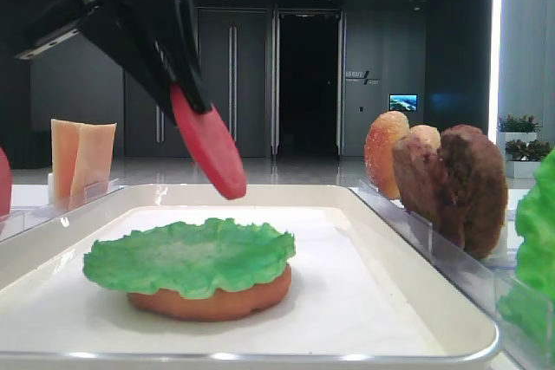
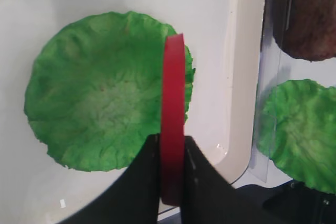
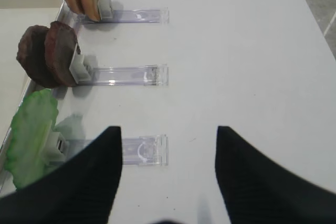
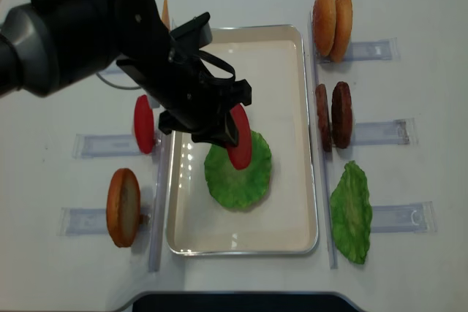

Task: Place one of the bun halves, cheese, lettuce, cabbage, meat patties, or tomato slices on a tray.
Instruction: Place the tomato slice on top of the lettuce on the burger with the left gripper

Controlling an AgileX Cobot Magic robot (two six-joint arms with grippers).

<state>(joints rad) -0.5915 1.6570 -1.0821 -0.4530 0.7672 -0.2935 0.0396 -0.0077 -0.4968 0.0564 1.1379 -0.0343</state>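
My left gripper (image 2: pixel 171 141) is shut on a red tomato slice (image 2: pixel 172 98), gripping it edge-on by its upper rim. In the overhead view the slice (image 4: pixel 240 145) hangs tilted over the upper part of a green lettuce (image 4: pixel 232 177). That lettuce (image 1: pixel 186 257) lies on a flat bun half (image 1: pixel 212 302) on the white tray (image 1: pixel 260 190). The slice (image 1: pixel 208 146) is clear of the leaf, a short way above it. My right gripper (image 3: pixel 167 129) stands open over bare table, nothing between its fingers.
Clear holders right of the tray carry two bun halves (image 4: pixel 333 23), two meat patties (image 4: pixel 333 115) and a lettuce leaf (image 4: pixel 351 213). On the left stand another tomato slice (image 4: pixel 143 123), a bun half (image 4: pixel 123 206) and cheese (image 1: pixel 82 158).
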